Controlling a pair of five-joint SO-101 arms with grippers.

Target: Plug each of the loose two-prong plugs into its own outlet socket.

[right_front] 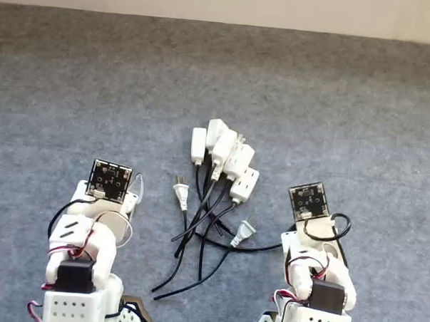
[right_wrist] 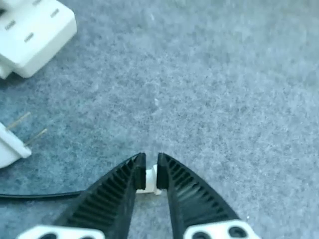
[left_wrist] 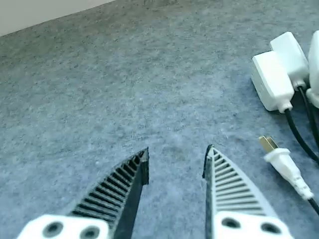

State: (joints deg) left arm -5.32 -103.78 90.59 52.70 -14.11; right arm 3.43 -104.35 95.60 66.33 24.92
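A cluster of white plastic outlet sockets (right_front: 229, 156) lies on the grey carpeted tabletop (right_front: 332, 102) at the centre of the high view. Thin black cords (right_front: 197, 235) trail from it toward 6 o'clock. Two plugs lie loose outside the cluster. A white two-prong plug with brass blades (right_front: 179, 193) sits at about 8 o'clock from the cluster, prongs pointing to 12. A second white two-prong plug (right_front: 245, 231) sits at about 5 o'clock from it, prongs pointing toward 1 o'clock. The slotted socket block (right_front: 245, 184) at the cluster's 5 o'clock end lies just beyond that second plug, apart from its prongs.

The left arm (right_front: 83, 248) is folded at 7 o'clock of the high view and the right arm (right_front: 317, 279) at 5 o'clock.

The left gripper (left_wrist: 177, 158) has its black ribbed fingers partly open above bare carpet. The brass-bladed plug (left_wrist: 280, 160) lies near it but apart.

The right gripper (right_wrist: 150, 158) has its fingers pressed almost together, pinching a small white piece (right_wrist: 151, 183) at the tips. A black cord (right_wrist: 40, 195) runs along the carpet up to that piece. What the piece belongs to I cannot tell. The second plug (right_wrist: 7, 144) rests near this claw, untouched
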